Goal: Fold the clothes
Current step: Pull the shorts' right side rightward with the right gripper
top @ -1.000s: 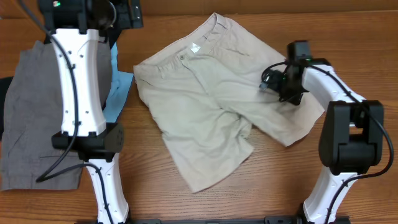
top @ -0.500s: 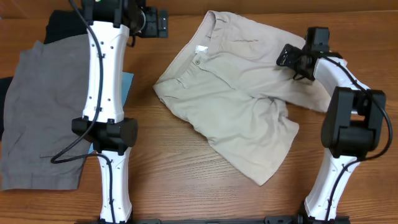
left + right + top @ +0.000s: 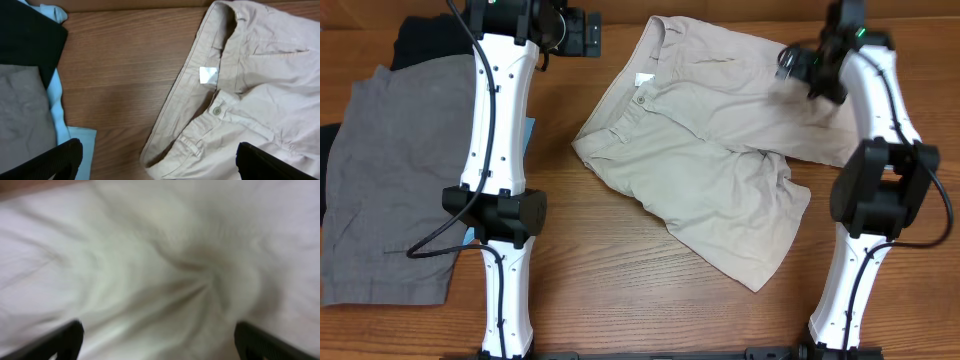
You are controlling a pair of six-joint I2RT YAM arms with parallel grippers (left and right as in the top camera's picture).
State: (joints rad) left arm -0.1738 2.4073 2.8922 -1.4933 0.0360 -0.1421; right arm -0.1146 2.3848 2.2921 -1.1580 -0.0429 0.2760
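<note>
— Where are the clothes?
— The cream shorts [image 3: 700,170] lie spread over the middle-right of the table [image 3: 620,290], with the button [image 3: 216,110] facing up.
— Any writing?
— There's a small white label [image 3: 208,74] inside the waistband, but I can't read anything on it.
— The grippers?
— The left gripper [image 3: 584,34] hovers beside the waistband, its fingers apart and empty. The right gripper [image 3: 802,66] is over the far leg. Its view is blurred, but the fingers seem spread.
— And at the left?
— Grey shorts [image 3: 390,170], a light-blue piece [image 3: 60,125] and a black piece [image 3: 25,35].

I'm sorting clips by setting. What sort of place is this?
Probably a robotics lab bench, not a home: a white left arm and right arm stand at a wood-grain table, with beige shorts and grey shorts spread on it.
</note>
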